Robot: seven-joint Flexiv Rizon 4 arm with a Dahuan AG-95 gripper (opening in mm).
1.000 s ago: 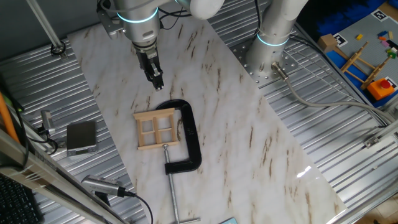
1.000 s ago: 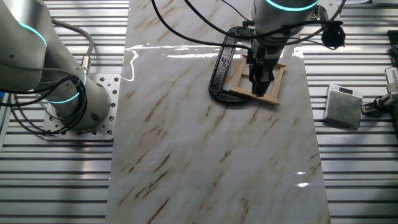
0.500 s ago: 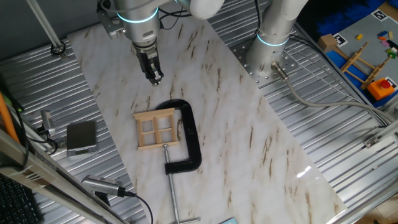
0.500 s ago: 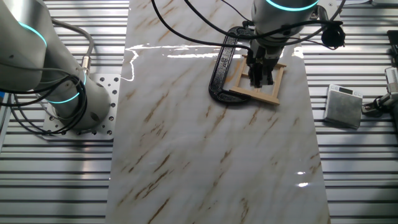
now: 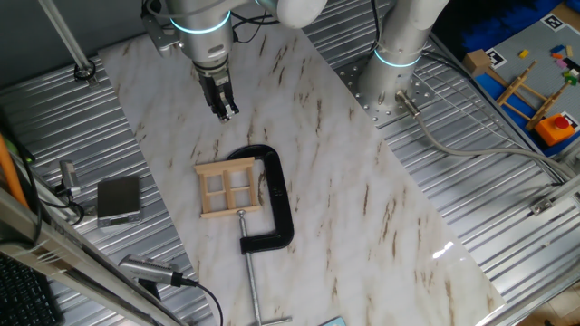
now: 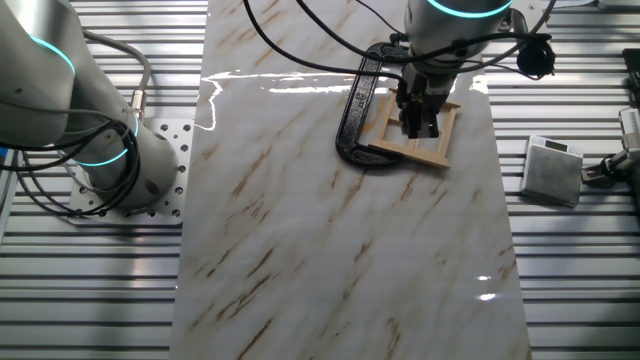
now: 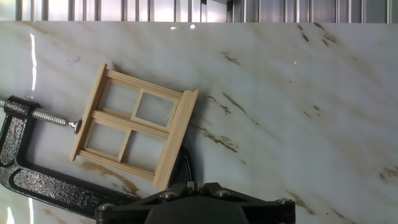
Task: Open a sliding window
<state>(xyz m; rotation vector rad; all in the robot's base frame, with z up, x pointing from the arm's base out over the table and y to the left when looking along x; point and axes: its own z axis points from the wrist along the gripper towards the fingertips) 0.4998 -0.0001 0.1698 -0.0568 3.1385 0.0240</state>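
The sliding window [image 5: 228,187] is a small light-wood frame with four panes, lying flat on the marble board. It is held in a black C-clamp [image 5: 275,196]. It also shows in the other fixed view [image 6: 418,135] and in the hand view [image 7: 134,127]. My gripper [image 5: 224,113] hangs above the board, raised and set back from the window, touching nothing. In the other fixed view the gripper [image 6: 419,127] overlaps the frame. In the hand view the gripper [image 7: 197,185] shows its fingers pressed together with nothing between them.
The C-clamp's screw rod [image 5: 249,285] runs toward the board's near edge. A small grey box [image 5: 119,199] lies on the ribbed metal table left of the board. A second arm's base [image 5: 392,72] stands at the right. Cables [image 5: 172,279] lie near the front left.
The gripper has hardly moved, but its fingers have closed. The window and the clamp have not moved.
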